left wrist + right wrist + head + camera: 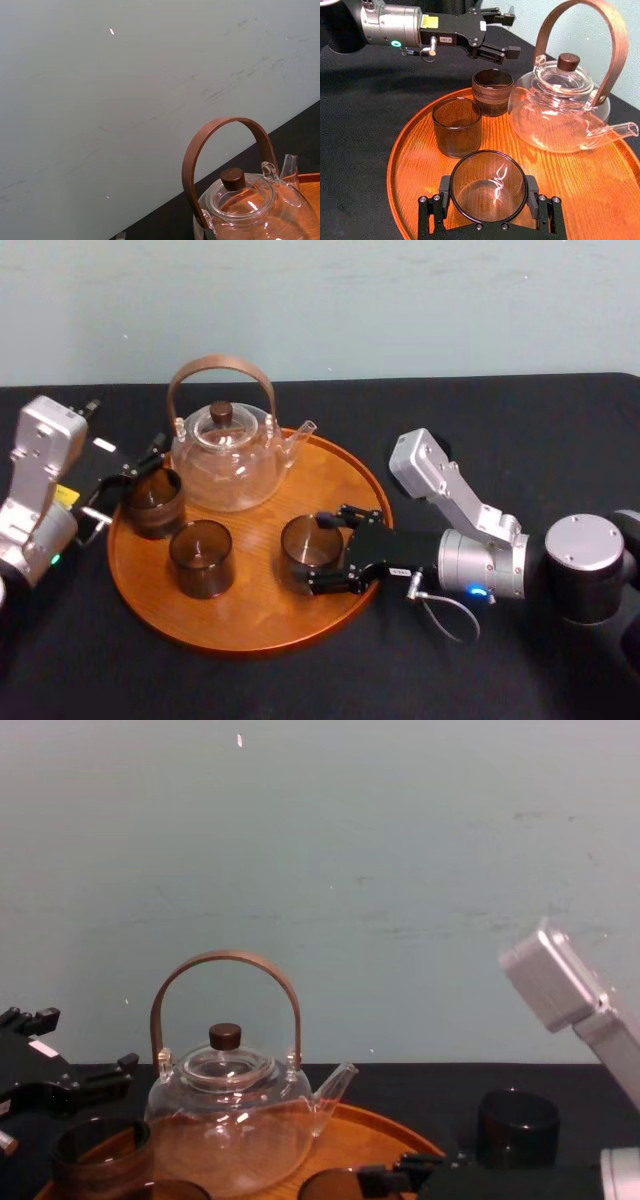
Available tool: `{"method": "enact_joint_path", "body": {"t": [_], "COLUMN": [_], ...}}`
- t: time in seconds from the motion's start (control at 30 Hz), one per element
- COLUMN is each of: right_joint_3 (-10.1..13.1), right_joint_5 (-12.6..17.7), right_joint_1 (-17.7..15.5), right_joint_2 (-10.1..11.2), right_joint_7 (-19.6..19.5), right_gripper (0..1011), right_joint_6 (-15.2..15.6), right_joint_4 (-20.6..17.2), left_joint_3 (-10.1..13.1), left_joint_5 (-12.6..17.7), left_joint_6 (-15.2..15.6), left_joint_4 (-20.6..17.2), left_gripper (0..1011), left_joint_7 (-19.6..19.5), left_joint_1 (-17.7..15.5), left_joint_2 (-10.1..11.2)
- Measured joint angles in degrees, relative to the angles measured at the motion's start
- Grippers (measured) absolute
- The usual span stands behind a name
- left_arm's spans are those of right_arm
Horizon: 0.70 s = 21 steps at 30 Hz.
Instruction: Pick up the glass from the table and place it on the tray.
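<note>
The round wooden tray [262, 625] lies on the black-clothed table [520, 430]. A dark glass [306, 540] stands upright on the tray's right part. My right gripper [320, 552] reaches in from the right and is shut on it, one finger on each side. The right wrist view looks down into this glass [489, 182], held between the right gripper [489, 202] fingers. My left gripper [135, 465] hangs open at the tray's left rim, just above and behind another dark glass [152, 502]. It holds nothing.
A glass teapot [225, 455] with a brown hoop handle stands at the tray's back. A third dark glass [201, 558] sits at the tray's front left. In the chest view, one more dark glass [517, 1125] stands on the table right of the tray.
</note>
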Motion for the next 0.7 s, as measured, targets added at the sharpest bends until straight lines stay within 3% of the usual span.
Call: {"method": "enact_joint_path", "body": {"t": [0.7], "right_joint_3": [-0.2], "right_joint_5": [-1.3], "right_joint_1": [-0.3], "right_joint_2": [-0.9], "right_joint_7": [-0.6], "right_gripper": [903], "right_joint_6": [0.4], "right_joint_4": [1.1], "left_joint_3": [0.0], "left_joint_5": [0.0], "left_joint_6": [0.0], "left_joint_4": [0.0], "left_gripper": [1001], "left_joint_7": [0.0], "left_joint_1": [0.0], "left_joint_2": [0.0]}}
